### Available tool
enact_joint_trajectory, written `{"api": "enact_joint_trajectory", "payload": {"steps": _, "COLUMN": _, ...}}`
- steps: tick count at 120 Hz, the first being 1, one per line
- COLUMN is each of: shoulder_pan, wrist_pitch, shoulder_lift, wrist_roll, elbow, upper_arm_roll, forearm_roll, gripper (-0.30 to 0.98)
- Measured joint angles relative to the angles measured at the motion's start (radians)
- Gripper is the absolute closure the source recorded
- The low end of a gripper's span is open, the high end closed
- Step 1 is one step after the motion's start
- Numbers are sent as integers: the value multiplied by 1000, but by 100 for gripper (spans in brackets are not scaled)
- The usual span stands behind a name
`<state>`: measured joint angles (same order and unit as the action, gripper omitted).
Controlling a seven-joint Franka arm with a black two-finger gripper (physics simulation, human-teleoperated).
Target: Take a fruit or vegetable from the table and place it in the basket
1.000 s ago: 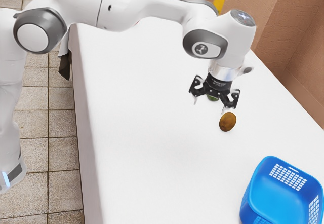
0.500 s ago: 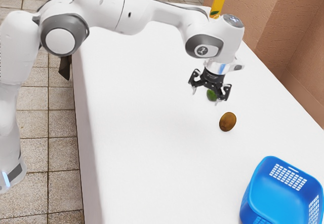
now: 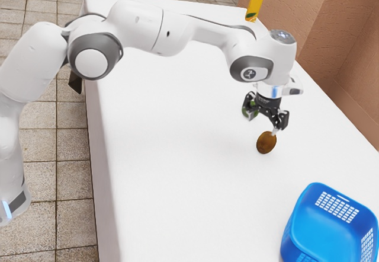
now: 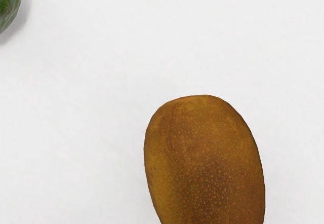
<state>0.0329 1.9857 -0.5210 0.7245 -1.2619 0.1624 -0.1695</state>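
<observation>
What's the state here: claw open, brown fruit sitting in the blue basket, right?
Not quite, the fruit's place is wrong: the exterior view shows the brown fruit on the white table, outside the blue basket. The claw is open, as you say.

This looks like a patio or courtyard, though roofed or open I cannot tell: square, speckled beige stone tiles (image 3: 44,179) pave the ground along one long edge of the long white table (image 3: 177,185), and a rough, terracotta-coloured wall (image 3: 320,28) rises beyond the opposite edge.
</observation>
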Motion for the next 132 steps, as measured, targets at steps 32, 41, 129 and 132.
{"api": "enact_joint_trajectory", "payload": {"steps": 32, "shoulder_pan": 8, "wrist_pitch": 26, "shoulder_lift": -25, "wrist_roll": -64, "elbow": 2, "upper_arm_roll": 0, "forearm_roll": 4, "gripper": 0}}
{"api": "enact_joint_trajectory", "payload": {"steps": 41, "shoulder_pan": 4, "wrist_pitch": 35, "shoulder_lift": -31, "wrist_roll": -78, "elbow": 2, "upper_arm_roll": 4, "forearm_roll": 5, "gripper": 0}}
{"api": "enact_joint_trajectory", "payload": {"steps": 129, "shoulder_pan": 19, "wrist_pitch": 97, "shoulder_lift": -92, "wrist_roll": -146, "elbow": 2, "upper_arm_roll": 19, "forearm_roll": 24, "gripper": 0}}
{"api": "enact_joint_trajectory", "payload": {"steps": 132, "shoulder_pan": 19, "wrist_pitch": 100, "shoulder_lift": -93, "wrist_roll": -147, "elbow": 2, "upper_arm_roll": 20, "forearm_roll": 24, "gripper": 0}}
